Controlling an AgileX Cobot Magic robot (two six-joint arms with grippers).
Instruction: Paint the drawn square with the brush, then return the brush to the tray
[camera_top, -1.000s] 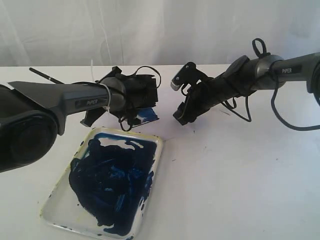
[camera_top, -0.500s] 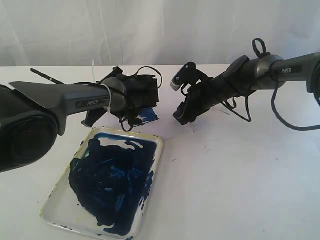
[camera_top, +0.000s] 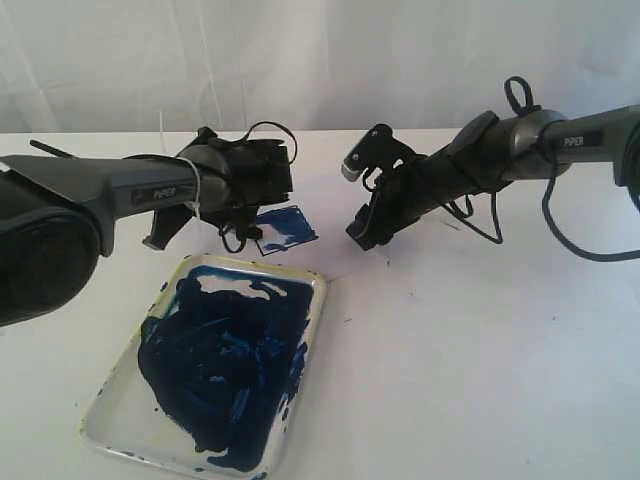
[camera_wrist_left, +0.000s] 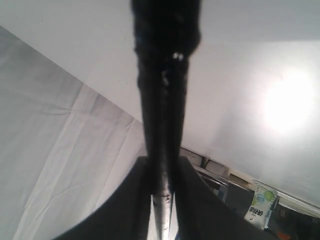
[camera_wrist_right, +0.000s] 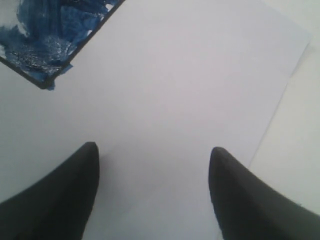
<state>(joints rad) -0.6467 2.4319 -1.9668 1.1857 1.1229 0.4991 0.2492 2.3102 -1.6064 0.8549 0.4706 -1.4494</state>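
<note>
The drawn square (camera_top: 286, 226) lies on the white paper, smeared blue inside; its corner (camera_wrist_right: 45, 45) shows in the right wrist view. Just left of the square hangs my left gripper (camera_wrist_left: 163, 167), shut on the brush (camera_wrist_left: 162, 100), whose thin black handle runs out past the fingers. In the exterior view this gripper (camera_top: 240, 185) hides most of the brush; only the handle's end (camera_top: 42, 149) sticks out at far left. The tray (camera_top: 305, 330), smeared with dark blue paint, sits in front. My right gripper (camera_wrist_right: 152, 160) is open and empty over bare paper, right of the square.
The white paper sheet (camera_wrist_right: 200, 75) ends at an edge near the right gripper. Loose black cables (camera_top: 560, 240) hang from the right arm over the table. A white curtain (camera_top: 320, 60) closes off the back.
My left gripper has swung left and back with the brush, uncovering the whole blue square. The handle's end has shifted left. The right arm has not moved.
</note>
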